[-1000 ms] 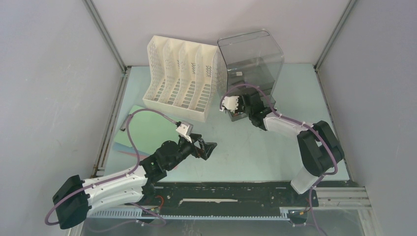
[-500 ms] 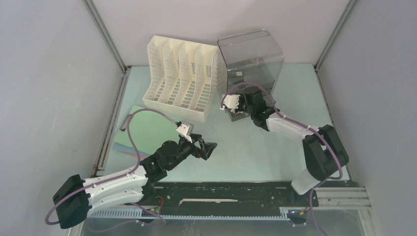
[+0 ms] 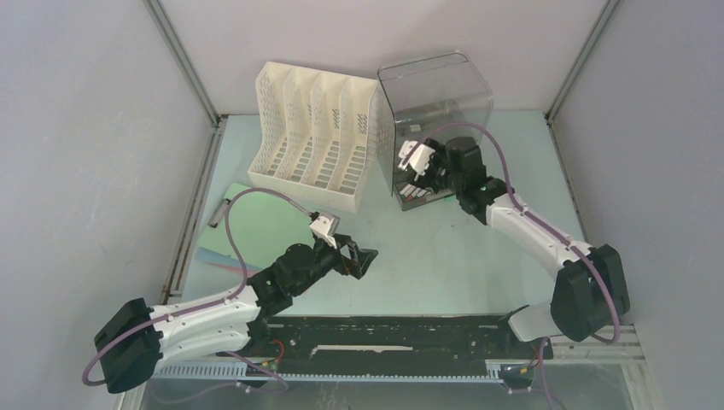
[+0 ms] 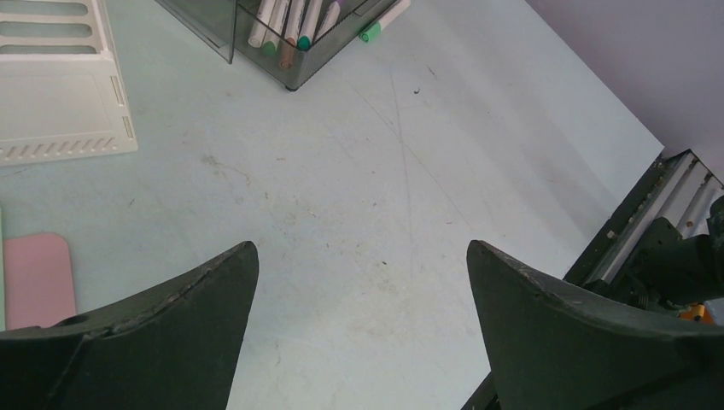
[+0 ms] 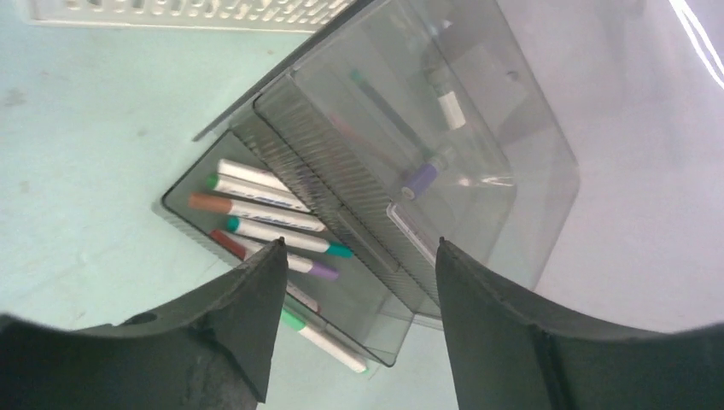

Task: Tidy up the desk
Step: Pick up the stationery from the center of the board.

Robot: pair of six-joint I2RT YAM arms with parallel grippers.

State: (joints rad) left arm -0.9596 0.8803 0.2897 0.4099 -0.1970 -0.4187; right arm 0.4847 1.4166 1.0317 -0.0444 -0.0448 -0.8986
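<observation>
I am looking down on the desk, which is filling the floor of the cell between the grey walls, with both arms reaching out over it.

The left gripper is hovering over bare desk near the middle. Its fingers are standing wide apart and nothing is sitting between them.

The right gripper is hanging over the front of the smoky box at the back right. I am seeing its fingers parted to a middling gap and gripping nothing. The box's low tray is showing between and below them.

Markers are lying side by side in that tray, their caps in green, brown, red and purple. One green-capped marker is lying on the desk outside the tray, along its right side. More pens are showing dimly through the wall of the box behind the tray.

The white rack is standing just left of the box, so close that I cannot tell whether they are touching. A green clipboard is lying flat on the left of the desk in front of the rack, under the left arm's cable. A pink sheet is lying at its near edge.
</observation>
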